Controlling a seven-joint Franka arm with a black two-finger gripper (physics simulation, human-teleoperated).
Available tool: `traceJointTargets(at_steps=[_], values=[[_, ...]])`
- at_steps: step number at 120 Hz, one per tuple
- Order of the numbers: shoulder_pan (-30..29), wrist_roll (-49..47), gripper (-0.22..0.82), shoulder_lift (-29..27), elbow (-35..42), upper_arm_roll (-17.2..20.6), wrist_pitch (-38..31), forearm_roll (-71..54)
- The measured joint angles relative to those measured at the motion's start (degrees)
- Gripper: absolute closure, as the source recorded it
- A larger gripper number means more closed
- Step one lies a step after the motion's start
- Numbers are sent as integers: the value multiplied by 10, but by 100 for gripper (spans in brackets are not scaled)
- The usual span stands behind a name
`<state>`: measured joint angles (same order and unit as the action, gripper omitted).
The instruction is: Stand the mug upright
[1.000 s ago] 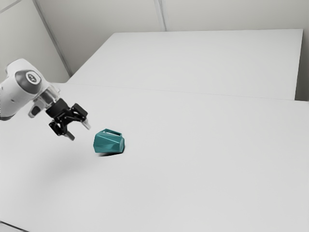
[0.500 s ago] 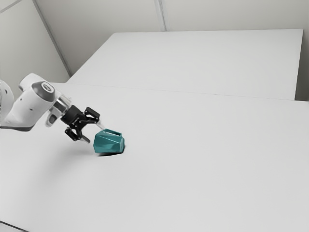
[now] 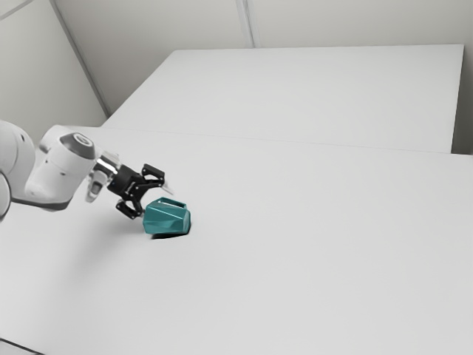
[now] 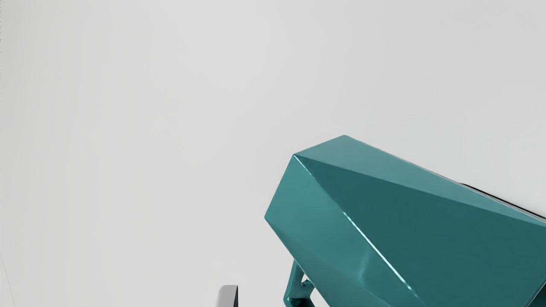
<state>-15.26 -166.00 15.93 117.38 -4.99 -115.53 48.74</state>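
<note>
Close by the claw (image 3: 157,202), spread wide and gripping nothing, the teal mug (image 3: 167,219) lies on its side.

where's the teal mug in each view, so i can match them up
Exterior view: the mug lies on its side on the table, left of the picture's centre, right by the open claw.
Wrist view: large and close, beside the visible fingertip, running past the picture's edge.
Shared landmark: the mug's handle, on the upper side in the exterior view, toward that fingertip in the wrist view.
</note>
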Motion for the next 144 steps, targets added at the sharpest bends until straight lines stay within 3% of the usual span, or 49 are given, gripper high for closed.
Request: traceJointTargets(at_steps=[12,34,54,103,144], values=[[3,0,1,3,0,4,-1,2],[3,0,46,2,0,7,-9,-4],[4,0,69,-5,-6,14,-12,-2],[26,0,77,-37,-12,27,-24,-24],[79,0,78,-110,0,60,-86,-303]])
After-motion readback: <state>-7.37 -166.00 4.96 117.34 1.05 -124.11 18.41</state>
